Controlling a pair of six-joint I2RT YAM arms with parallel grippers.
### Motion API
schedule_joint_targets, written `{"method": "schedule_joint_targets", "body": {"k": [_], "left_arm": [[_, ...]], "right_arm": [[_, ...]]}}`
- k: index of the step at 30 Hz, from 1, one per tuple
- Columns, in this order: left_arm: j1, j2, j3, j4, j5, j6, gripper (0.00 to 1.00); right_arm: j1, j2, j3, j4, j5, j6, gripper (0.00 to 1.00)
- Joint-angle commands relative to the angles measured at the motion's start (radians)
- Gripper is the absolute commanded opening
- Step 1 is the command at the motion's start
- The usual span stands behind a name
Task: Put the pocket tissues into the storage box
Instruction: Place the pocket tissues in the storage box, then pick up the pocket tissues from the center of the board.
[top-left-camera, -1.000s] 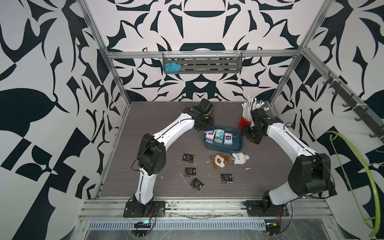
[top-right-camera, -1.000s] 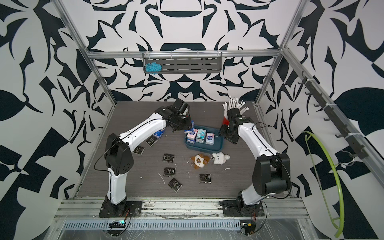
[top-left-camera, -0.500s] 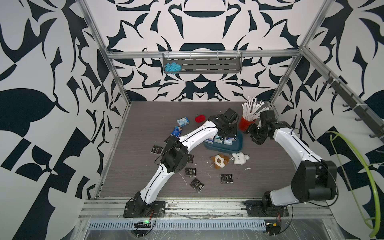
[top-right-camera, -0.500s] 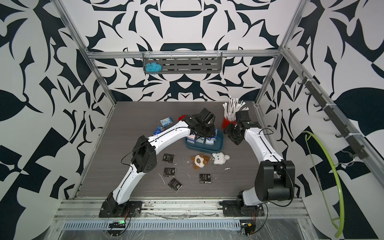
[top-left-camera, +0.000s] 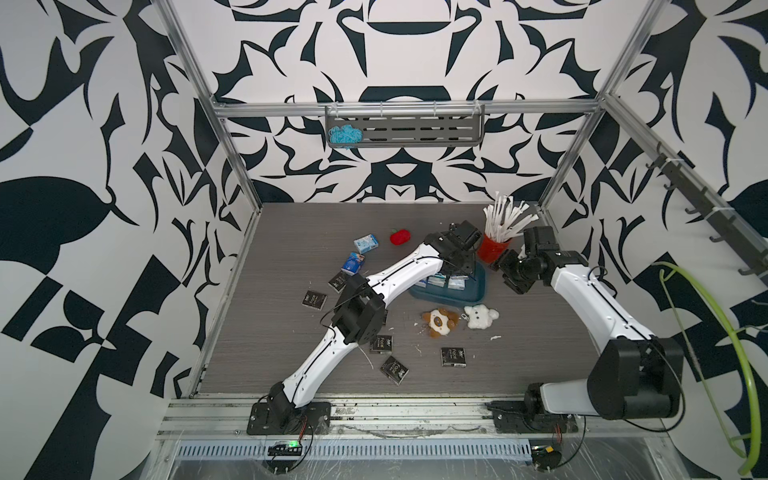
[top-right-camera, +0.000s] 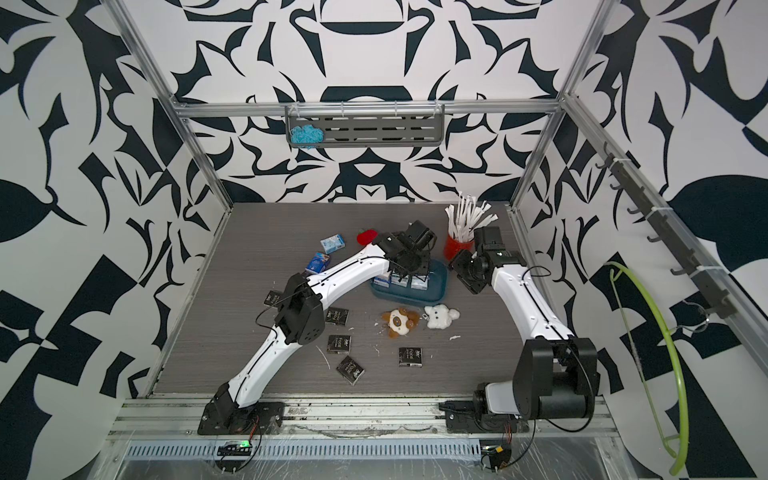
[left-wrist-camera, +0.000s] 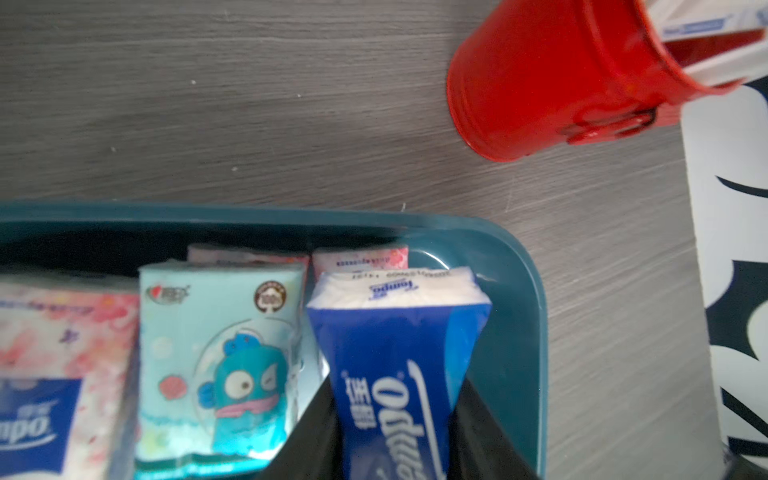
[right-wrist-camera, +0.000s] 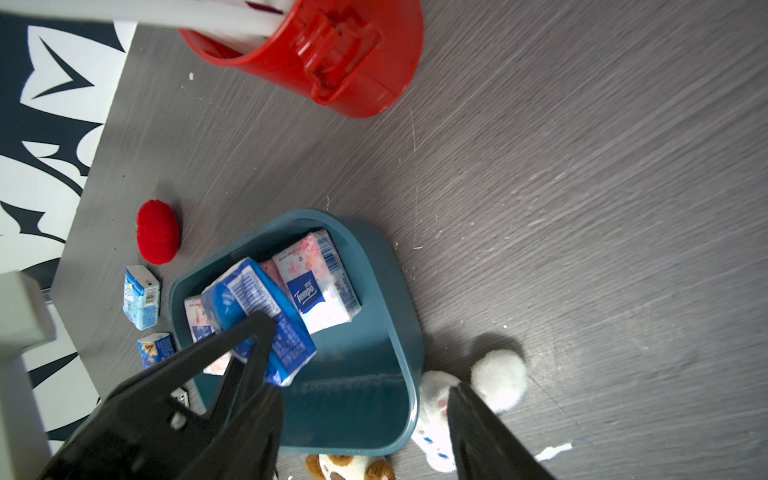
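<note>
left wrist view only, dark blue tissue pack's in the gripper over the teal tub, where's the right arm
observer: right gripper hangs open and empty beside the dark teal plastic storage box, by the red cup of white sticks.
operator: any packs outside
observer: besides the dark blue tissue pack in your left gripper, two blue packs and at least five black packs.
operator: other clutter
observer: a brown-and-white plush toy and a white plush toy lie in front of the box.
</note>
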Motion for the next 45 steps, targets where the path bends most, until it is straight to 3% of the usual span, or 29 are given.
{"method": "schedule_joint_targets", "body": {"k": [1, 6, 16, 21, 27, 35, 45], "left_arm": [[0.001, 0.039, 0.05, -0.073, -0.05, 0.006, 0.43], [0.001, 0.023, 0.043, -0.075, -0.042, -0.012, 0.67], [0.006, -0.156, -0.044, -0.036, -0.089, -0.028, 0.77], [0.035, -0.292, -0.175, -0.018, -0.105, 0.024, 0.81], [0.136, -0.442, -0.396, -0.013, -0.065, 0.117, 0.83], [0.356, -0.548, -0.626, -0.051, -0.011, 0.266, 0.84], [0.537, -0.488, -0.663, -0.061, 0.01, 0.406, 0.84]], "right_arm": [[-0.002, -0.028, 0.01, 0.008, -0.02, -0.019, 0.68], [-0.002, -0.022, 0.027, 0.005, -0.033, -0.043, 0.68], [0.005, -0.029, 0.02, -0.002, -0.045, -0.09, 0.68], [0.077, -0.009, 0.052, -0.021, -0.059, -0.128, 0.68], [0.227, 0.048, 0.105, -0.025, -0.02, -0.137, 0.68], [0.352, 0.131, 0.184, -0.051, 0.064, -0.124, 0.68], [0.364, 0.191, 0.212, -0.043, 0.131, -0.07, 0.68]]}}
